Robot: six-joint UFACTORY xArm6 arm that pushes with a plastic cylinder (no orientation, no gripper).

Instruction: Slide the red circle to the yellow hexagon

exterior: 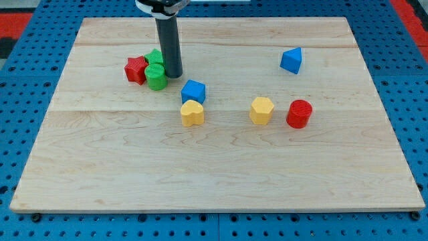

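Note:
The red circle (299,113) lies on the wooden board, right of the middle. The yellow hexagon (261,110) sits just to its left, a small gap between them. My tip (173,75) rests on the board at the upper left, far from both. It stands just right of a green circle (156,77) and a green star (155,58).
A red star (136,69) sits left of the green blocks. A blue cube (193,91) lies above a yellow heart (192,113) near the middle. A blue triangle block (291,60) is at the upper right. The board (214,174) lies on a blue pegboard.

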